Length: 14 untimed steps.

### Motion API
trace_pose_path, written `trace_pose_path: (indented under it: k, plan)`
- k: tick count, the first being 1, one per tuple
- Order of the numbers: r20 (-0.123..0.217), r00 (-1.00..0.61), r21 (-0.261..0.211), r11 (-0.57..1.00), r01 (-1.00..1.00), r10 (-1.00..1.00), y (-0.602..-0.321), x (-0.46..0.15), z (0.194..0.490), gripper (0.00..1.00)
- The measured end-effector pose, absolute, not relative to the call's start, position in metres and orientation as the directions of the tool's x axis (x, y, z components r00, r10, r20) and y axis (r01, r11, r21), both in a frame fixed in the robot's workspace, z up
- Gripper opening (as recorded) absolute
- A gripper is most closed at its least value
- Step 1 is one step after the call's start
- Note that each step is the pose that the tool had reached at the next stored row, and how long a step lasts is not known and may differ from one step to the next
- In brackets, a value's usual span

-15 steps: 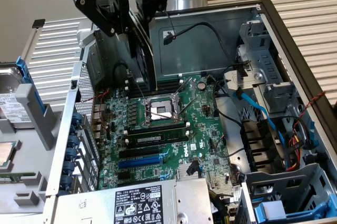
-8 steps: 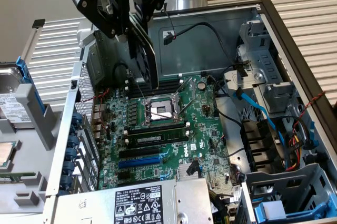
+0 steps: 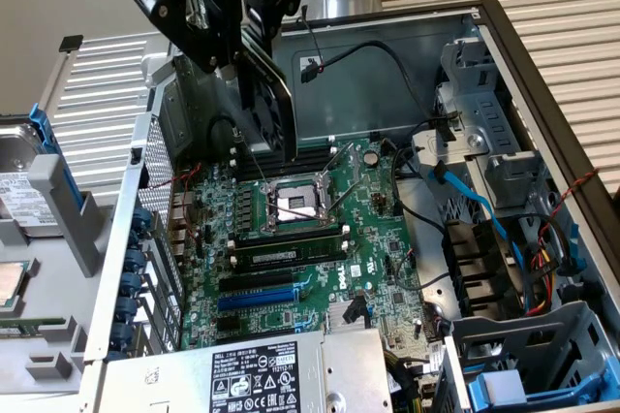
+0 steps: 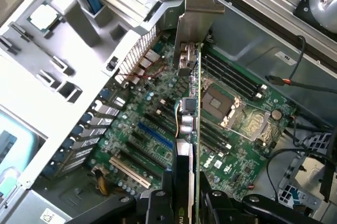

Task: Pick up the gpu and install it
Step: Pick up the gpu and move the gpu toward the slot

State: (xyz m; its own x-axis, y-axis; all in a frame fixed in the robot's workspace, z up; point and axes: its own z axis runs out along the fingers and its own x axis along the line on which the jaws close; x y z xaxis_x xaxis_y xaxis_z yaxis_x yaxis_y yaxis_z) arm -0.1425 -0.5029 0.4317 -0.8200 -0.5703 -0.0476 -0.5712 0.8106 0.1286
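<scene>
The gpu is held on its edge in the air above the green motherboard, inside the open computer case. The claw is closed on it, with one finger on each face of the card and the jaws partly apart around its thickness. The silver bracket is at the end far from the claw. In the exterior view the gpu hangs from the claw over the CPU socket area. The blue slot lies nearer the camera, toward the power supply.
</scene>
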Motion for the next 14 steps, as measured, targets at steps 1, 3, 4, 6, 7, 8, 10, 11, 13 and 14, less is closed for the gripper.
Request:
trace_pose_path:
  k: [1,3,4,6,7,8,10,11,13,14]
  plan:
    - [-0.047,-0.813,0.129,0.804,-0.581,-0.58,-0.5029,-0.142,0.4318,0.29]
    - [-0.047,-0.8,0.129,0.791,-0.598,-0.598,-0.5029,-0.1411,0.4317,0.29]
    - [-0.047,-0.794,0.129,0.784,-0.607,-0.606,-0.5029,-0.1407,0.4318,0.29]
    - [-0.047,-0.78,0.129,0.771,-0.624,-0.623,-0.5029,-0.1397,0.4317,0.29]
    - [-0.047,-0.774,0.129,0.764,-0.632,-0.632,-0.5029,-0.1393,0.4317,0.29]
    - [-0.047,-0.767,0.129,0.758,-0.64,-0.64,-0.5029,-0.1389,0.4318,0.29]
    - [-0.047,-0.754,0.129,0.744,-0.655,-0.655,-0.5029,-0.1381,0.4317,0.29]
    - [-0.047,-0.747,0.129,0.738,-0.663,-0.663,-0.5029,-0.1377,0.4317,0.29]
    - [-0.047,-0.733,0.129,0.723,-0.678,-0.679,-0.5029,-0.1368,0.4318,0.29]
    - [-0.047,-0.725,0.129,0.716,-0.686,-0.687,-0.5029,-0.1363,0.4318,0.29]
